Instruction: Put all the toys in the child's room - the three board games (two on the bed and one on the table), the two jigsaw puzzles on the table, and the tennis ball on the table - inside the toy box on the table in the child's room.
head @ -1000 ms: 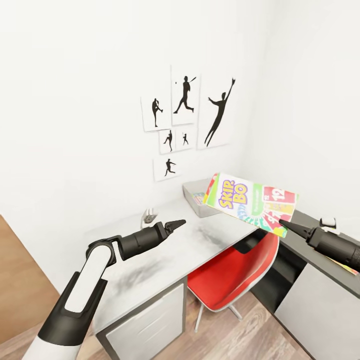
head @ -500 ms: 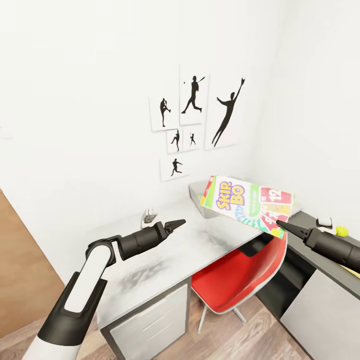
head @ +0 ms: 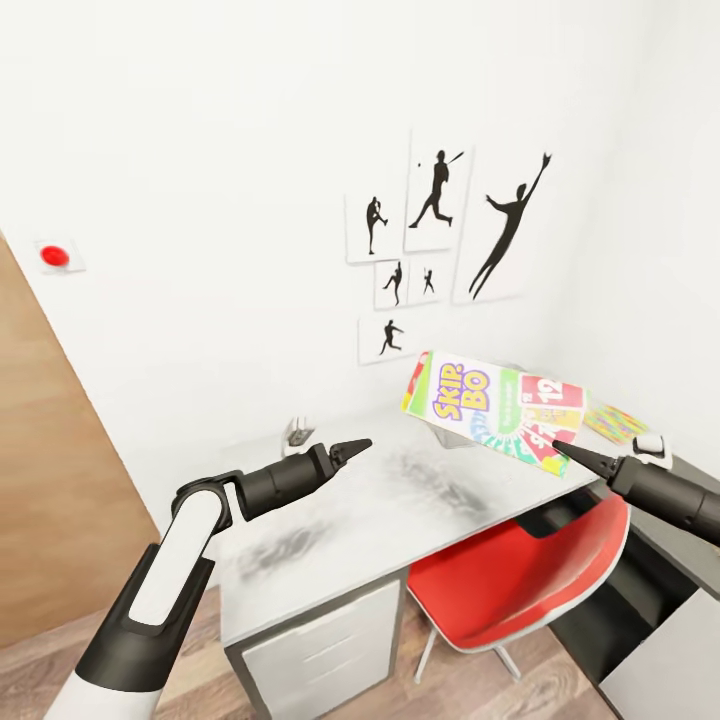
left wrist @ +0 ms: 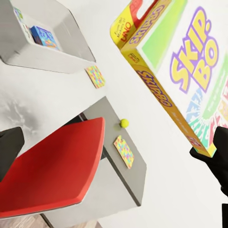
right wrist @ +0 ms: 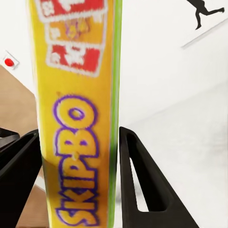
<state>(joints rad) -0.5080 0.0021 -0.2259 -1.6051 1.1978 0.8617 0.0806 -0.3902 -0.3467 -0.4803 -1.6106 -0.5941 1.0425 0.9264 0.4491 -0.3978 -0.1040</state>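
Observation:
My right gripper (head: 566, 451) (right wrist: 79, 132) is shut on a corner of the green-yellow-red SKIP-BO board game (head: 490, 405) (left wrist: 183, 71) (right wrist: 78, 118) and holds it tilted in the air above the table (head: 330, 520). In the left wrist view the pale grey toy box (left wrist: 57, 57) stands on the table with a small blue board game (left wrist: 42, 35) inside. A jigsaw puzzle (left wrist: 95, 76) lies beside it. Another puzzle (left wrist: 124, 152) (head: 615, 422) and the tennis ball (left wrist: 124, 123) lie on the dark wing. My left gripper (head: 352, 447) hovers open over the table's left part. The bed is out of view.
A red chair (head: 520, 580) (left wrist: 52, 166) is tucked under the table's corner. White drawers (head: 320, 650) sit below the table's front edge. Silhouette posters (head: 440, 230) hang on the wall. A brown door (head: 60, 480) and a red wall button (head: 54, 256) are at the left.
The whole view has swung left, so the posters and table slid right and more of the door and the red button came in. Both arms keep their pose, the SKIP-BO box still held.

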